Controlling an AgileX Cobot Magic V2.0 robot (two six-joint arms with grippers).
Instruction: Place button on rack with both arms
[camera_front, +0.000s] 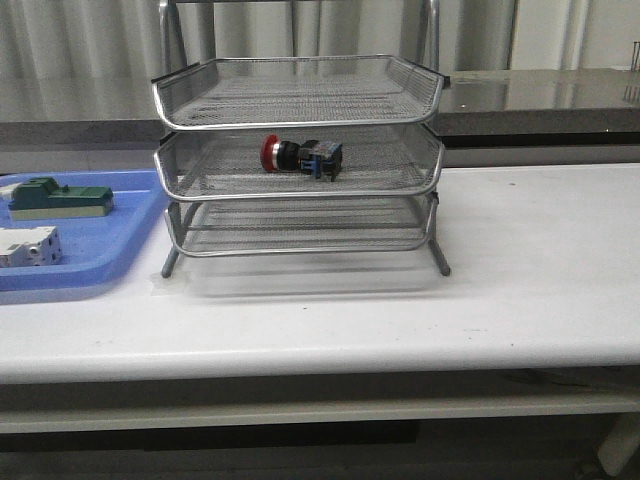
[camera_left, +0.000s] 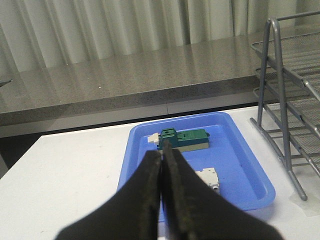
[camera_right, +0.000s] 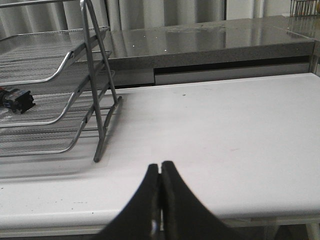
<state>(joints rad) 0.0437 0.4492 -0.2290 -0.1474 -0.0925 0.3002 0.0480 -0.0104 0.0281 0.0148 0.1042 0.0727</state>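
Button (camera_front: 300, 156) is lying on its side in the middle tier of the rack (camera_front: 298, 100), red cap pointing toward the left, blue-silver block toward the right, resting on the mesh near the tray's centre. From the right wrist camera only its dark rear end is showing at the picture's edge, inside that same tier. The three trays are sitting stacked, the top and bottom ones showing only mesh.

The rack is standing on the white surface (camera_front: 540, 260), its legs touching it. Just beside the rack, on the robot's left, a blue tray (camera_front: 120, 255) is sitting on the same surface. A green-and-cream block (camera_front: 58, 197) is lying in it toward the back, and a white boxy switch (camera_front: 25, 246) nearer the front; the two are apart.

Left gripper (camera_left: 162, 159) is hanging over the blue tray's near side, its fingers pressed together with nothing between them. Right gripper (camera_right: 160, 172) is hovering over bare surface on the rack's right, well apart from the rack's posts, its fingers likewise closed against each other and empty. Neither arm is showing in the front view.
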